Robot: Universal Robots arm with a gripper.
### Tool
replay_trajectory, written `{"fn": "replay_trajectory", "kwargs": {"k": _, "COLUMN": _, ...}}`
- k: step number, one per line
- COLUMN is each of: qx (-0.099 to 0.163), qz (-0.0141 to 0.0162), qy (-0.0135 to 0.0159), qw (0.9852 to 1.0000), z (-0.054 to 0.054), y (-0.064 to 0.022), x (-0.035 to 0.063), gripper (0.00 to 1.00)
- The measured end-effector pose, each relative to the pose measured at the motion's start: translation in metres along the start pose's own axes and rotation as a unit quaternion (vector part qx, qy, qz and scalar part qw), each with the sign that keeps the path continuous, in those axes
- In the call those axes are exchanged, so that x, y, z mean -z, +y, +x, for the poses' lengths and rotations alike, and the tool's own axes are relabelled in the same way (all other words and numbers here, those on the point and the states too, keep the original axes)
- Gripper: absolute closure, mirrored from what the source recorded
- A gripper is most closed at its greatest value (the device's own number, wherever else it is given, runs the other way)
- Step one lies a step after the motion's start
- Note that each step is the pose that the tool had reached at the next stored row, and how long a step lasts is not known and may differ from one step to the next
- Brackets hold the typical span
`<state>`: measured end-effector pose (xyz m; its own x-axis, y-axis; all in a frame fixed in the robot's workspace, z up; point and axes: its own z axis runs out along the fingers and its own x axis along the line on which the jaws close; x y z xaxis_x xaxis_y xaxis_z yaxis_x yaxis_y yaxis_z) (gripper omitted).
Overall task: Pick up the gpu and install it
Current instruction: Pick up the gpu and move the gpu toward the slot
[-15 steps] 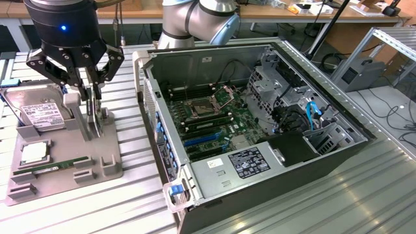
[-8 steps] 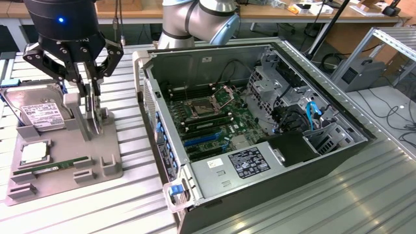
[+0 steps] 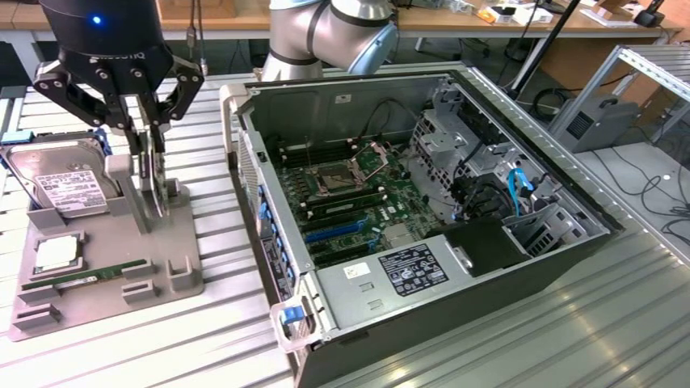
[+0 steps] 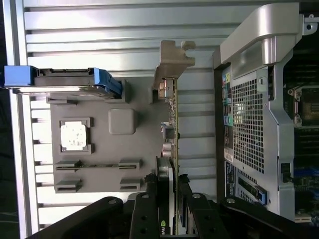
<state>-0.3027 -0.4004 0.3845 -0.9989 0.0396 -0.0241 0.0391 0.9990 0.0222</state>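
Gripper (image 3: 149, 166) clamped on gpu (image 4: 172, 124) at the tray.
Fingers (image 4: 149, 199) part-closed, one each side of the card, pinching it at the cooler end; bracket end clear of them. Gpu stands on edge in gray tray (image 3: 178, 250), near hdd (image 3: 67, 190), beside open PC case (image 3: 250, 105).

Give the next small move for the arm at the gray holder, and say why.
Probably lift straight up, slowly. The end effector appears closed on the gpu, which stands on edge in the gray holder. A vertical pull should free it from its slot without twisting it.
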Motion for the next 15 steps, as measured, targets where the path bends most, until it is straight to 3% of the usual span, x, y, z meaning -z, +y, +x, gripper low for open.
{"fn": "replay_trajectory", "kwargs": {"k": 15, "qx": 0.0, "qz": 0.0, "qy": 0.0, "qw": 1.0, "z": 0.0, "y": 0.0004, "x": 0.016, "gripper": 0.73}}
